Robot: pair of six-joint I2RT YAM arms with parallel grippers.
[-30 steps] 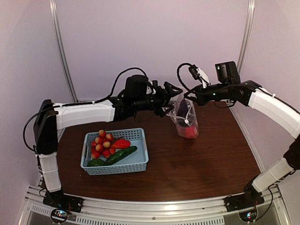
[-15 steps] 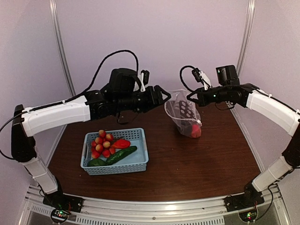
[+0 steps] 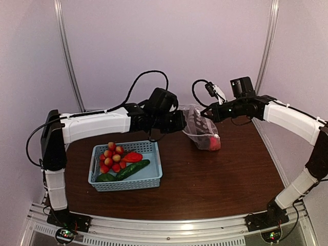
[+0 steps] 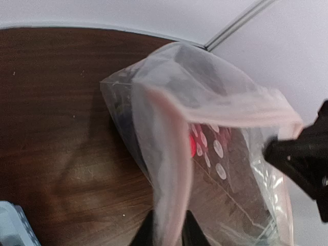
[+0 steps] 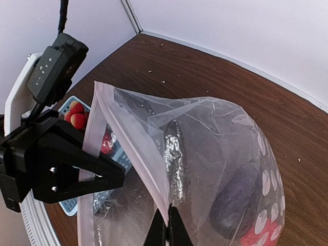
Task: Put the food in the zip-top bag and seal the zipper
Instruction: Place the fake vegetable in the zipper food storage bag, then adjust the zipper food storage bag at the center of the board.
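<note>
Thin crinkly plastic, the bag is held up at the far counter, limp and slippery. Left claw and right claw each pinch its zipper strip, likely the firmest hold.

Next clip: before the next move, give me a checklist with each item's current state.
1. Right gripper clamps the clear polka-dot zip-top bag at its mouth edge: ok.
2. Left gripper pinches the bag's pale zipper strip: ok.
3. Bag mouth held open between them: ok.
4. Dark purple eggplant inside the bag: ok.
5. All food bagged: not ok; red cherry tomatoes, red pepper and green cucumber lie in the light-blue perforated plastic basket.
6. Zipper sealed: not ok.
</note>
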